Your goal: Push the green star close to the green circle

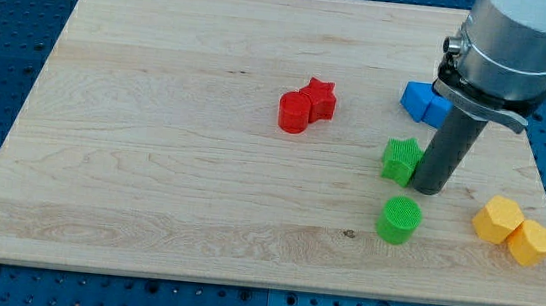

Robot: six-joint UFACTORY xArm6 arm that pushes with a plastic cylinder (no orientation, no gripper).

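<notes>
Green star [402, 158] sits right of the frame's centre, just above the green circle [399, 220] with a small gap left, so the push looks nearly done, my tip [428, 188] (a plain rod, no end effector jaws) touching the star's right side.

My tip [429, 189] down, rod upright.

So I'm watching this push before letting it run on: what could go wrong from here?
My tip sits against the view's right side of the green star, while the green circle lies toward the view's bottom. Pushing from this side would likely slide the star to the view's left, past the circle. Moving round to the star's upper side, my rod could brush the blue blocks close by.
</notes>
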